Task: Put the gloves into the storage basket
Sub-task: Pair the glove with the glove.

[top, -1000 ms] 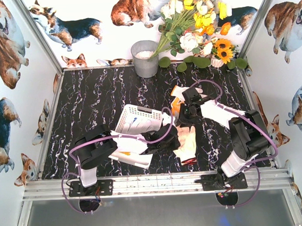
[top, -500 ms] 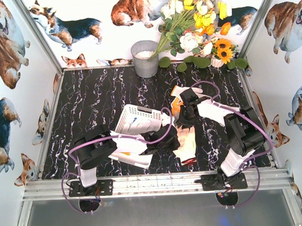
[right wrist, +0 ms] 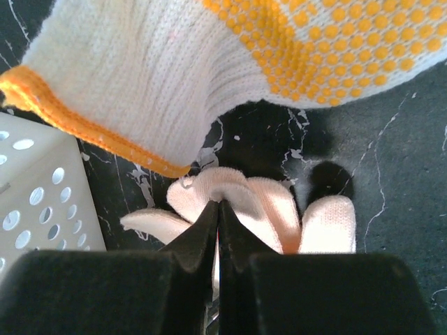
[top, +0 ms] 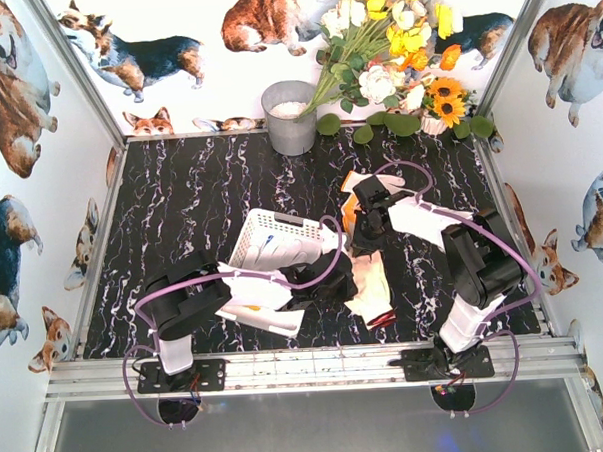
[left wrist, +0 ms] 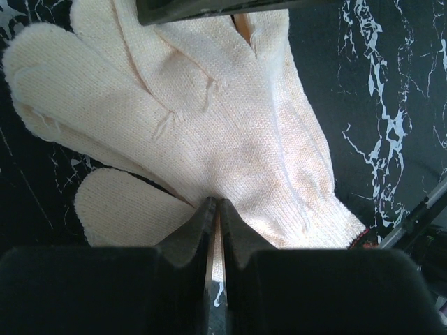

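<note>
The left gripper (left wrist: 214,202) is clenching the cream knit glove (left wrist: 209,105) beside its thumb, the right gripper (right wrist: 218,204) is pinching that glove's fingertips, and the white perforated plastic basket (top: 272,227) is sitting near, at ten o'clock from the glove

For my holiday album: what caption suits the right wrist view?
Right gripper pinches a cream glove by a fingertip, near an orange-dotted glove.

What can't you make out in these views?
Storage basket contents: top view, left arm covers its near part; right wrist view crops it.
Dotted glove far end: cropped in right wrist view, partly under right arm from above.
White heap beneath left arm, top view: glove count unclear.
Cream glove fingertips: right wrist view, fingers cover them.
</note>
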`<state>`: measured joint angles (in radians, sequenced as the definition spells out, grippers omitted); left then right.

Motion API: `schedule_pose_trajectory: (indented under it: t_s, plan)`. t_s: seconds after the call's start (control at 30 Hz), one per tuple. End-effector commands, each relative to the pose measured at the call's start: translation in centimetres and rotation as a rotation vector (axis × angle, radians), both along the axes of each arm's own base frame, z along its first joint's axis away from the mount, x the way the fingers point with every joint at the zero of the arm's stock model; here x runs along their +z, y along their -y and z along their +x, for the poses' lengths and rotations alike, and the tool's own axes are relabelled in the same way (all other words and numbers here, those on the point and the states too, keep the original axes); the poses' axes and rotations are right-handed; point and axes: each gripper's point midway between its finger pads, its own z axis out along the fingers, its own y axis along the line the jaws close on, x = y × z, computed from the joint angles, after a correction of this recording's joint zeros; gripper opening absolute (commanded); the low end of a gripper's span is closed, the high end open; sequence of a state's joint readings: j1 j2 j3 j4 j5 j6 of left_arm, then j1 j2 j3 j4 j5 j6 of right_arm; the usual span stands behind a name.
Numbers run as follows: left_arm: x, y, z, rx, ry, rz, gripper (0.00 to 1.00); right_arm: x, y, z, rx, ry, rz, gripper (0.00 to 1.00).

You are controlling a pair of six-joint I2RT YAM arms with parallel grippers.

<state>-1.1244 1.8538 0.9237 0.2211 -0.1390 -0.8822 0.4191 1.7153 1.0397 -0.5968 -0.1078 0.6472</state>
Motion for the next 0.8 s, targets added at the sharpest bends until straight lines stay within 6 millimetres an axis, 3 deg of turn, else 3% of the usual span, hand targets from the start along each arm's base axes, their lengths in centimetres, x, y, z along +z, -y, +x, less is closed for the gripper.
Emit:
schedule_pose_trajectory:
  t_s: [0.0,0.2,0.53,0.63,0.77]
  plan:
    - [-2.2,-2.3,-1.3,-0.004,-0.035,0.095,0.02,4.2,-1.5,1.5,0.005,0.092,0.08,0.0]
    - [-2.2,-2.7,-1.6,0.0,-0.037,0.099,0.02,5.2,-2.2,1.1,0.006,0.106,0.136,0.0]
    - [-0.3,-2.0,-2.4,-0.037,0.005,0.086,0.07,2.1,-2.2,1.4,-0.001,0.062,0.114,0.0]
    - [1.4,-2.0,-2.2,-0.031,0.027,0.067,0.18,2.8,-2.4,1.8,0.004,0.08,0.119,0.16]
    - [4.4,-2.2,-1.5,0.001,0.069,0.04,0.36,5.7,-2.0,2.0,0.02,0.144,0.128,0.35]
